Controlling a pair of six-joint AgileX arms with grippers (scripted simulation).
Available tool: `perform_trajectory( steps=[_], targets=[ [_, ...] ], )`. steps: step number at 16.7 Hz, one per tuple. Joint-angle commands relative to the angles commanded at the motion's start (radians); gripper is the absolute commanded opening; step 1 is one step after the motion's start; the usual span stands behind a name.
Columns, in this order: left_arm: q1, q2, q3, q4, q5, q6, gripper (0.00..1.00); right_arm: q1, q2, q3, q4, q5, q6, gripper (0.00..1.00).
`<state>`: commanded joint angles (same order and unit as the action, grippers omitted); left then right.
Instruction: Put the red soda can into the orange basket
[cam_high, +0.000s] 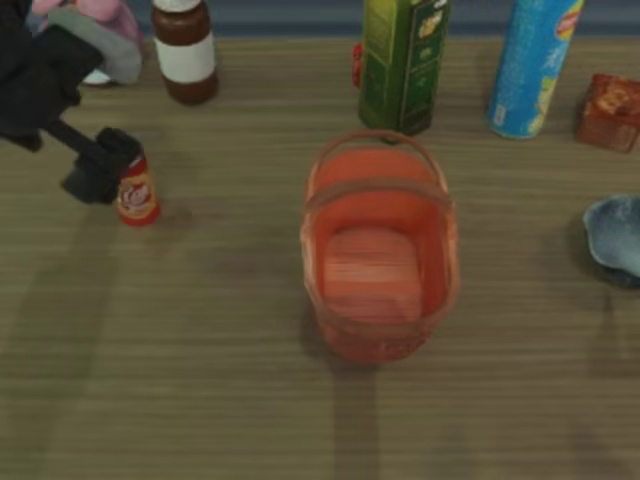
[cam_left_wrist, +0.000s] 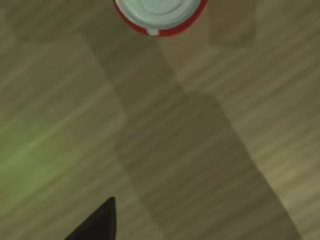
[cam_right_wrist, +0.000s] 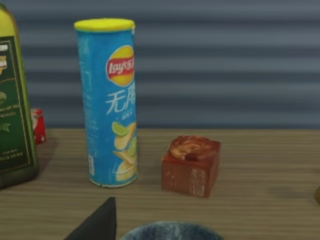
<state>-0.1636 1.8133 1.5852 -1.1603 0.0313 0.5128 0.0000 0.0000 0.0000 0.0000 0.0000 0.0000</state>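
Observation:
The red soda can (cam_high: 138, 193) stands upright at the table's left, its yellow-and-white label showing. My left gripper (cam_high: 103, 166) is right beside it on its left, open, not holding it. In the left wrist view the can's silver top (cam_left_wrist: 159, 12) lies ahead of the left gripper (cam_left_wrist: 200, 225), of which only one dark fingertip (cam_left_wrist: 100, 222) shows. The orange basket (cam_high: 318, 250) stands at the table's middle, handle arched across it, with nothing inside. My right gripper (cam_right_wrist: 142, 225) is out of the top view and hangs open short of a bowl at the right.
Along the back stand a brown white-labelled jar (cam_high: 185, 50), a green bottle (cam_high: 403, 65), a blue chip tube (cam_high: 530, 65) and a red-brown box (cam_high: 608, 112). A blue-grey bowl (cam_high: 615, 235) lies at the right edge. A pink and grey object (cam_high: 95, 35) sits at the back left.

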Motion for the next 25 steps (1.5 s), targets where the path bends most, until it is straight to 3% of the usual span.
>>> perform_trajectory(
  steps=[6,10,17,25],
  targets=[
    [-0.002,0.429,0.452,-0.180,-0.018,0.116,1.00,0.000,0.000,0.000,0.000,0.000,0.000,1.00],
    [0.002,0.552,0.591,-0.218,-0.026,0.149,1.00,0.000,0.000,0.000,0.000,0.000,0.000,1.00],
    [0.002,0.559,0.595,-0.215,-0.026,0.151,1.00,0.000,0.000,0.000,0.000,0.000,0.000,1.00],
    [0.004,0.573,0.424,-0.032,-0.026,0.153,1.00,0.000,0.000,0.000,0.000,0.000,0.000,1.00]
  ],
)
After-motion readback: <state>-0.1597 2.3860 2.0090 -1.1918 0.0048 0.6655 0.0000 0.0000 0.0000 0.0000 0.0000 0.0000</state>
